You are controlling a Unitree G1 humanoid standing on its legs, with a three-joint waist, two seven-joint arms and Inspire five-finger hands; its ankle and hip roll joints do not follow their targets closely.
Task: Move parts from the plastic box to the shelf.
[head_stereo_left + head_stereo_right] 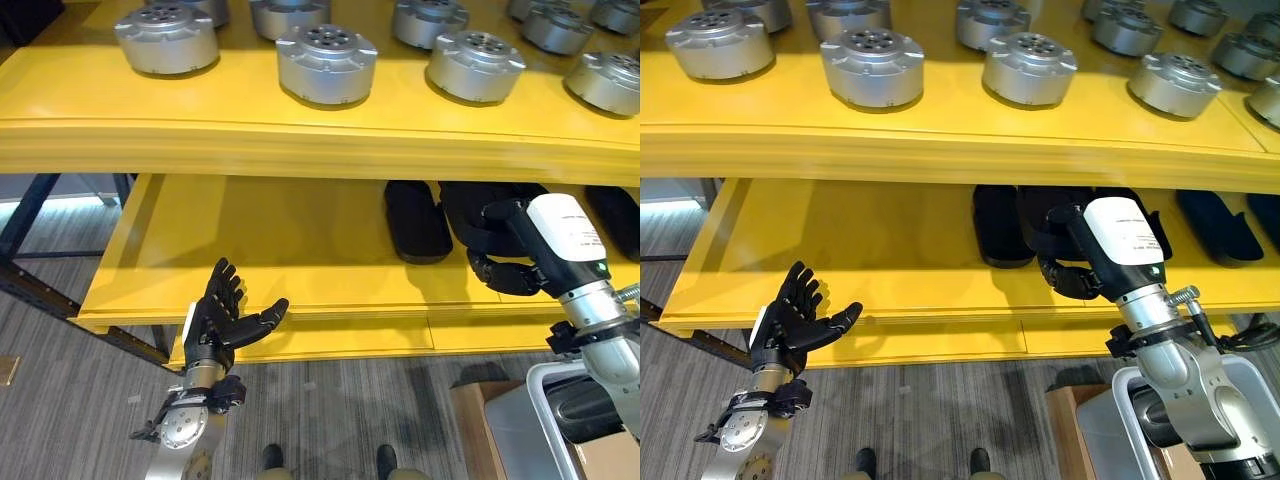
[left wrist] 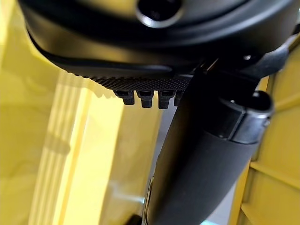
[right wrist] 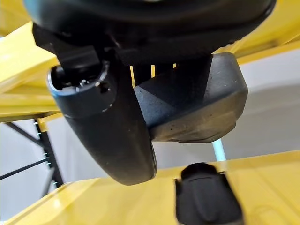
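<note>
A dark part (image 3: 197, 103) is clasped in the right hand (image 1: 1072, 272) at the front of the yellow shelf's lower level (image 1: 250, 250), beside other dark parts (image 1: 417, 220) laid there. The left hand (image 1: 225, 315) is held empty with fingers spread before the shelf edge. Round metal parts (image 1: 326, 62) are seen on the upper level. The plastic box (image 1: 1110, 425) is seen at lower right.

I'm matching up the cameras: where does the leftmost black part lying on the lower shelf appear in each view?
Left eye view: black part, right of centre, just left of the right hand.
Right eye view: near centre, again left of that hand.
Left wrist view: I cannot find it past the left hand.
Right wrist view: lying on the shelf, beyond the held part.
Shared landmark: the right hand.
</note>
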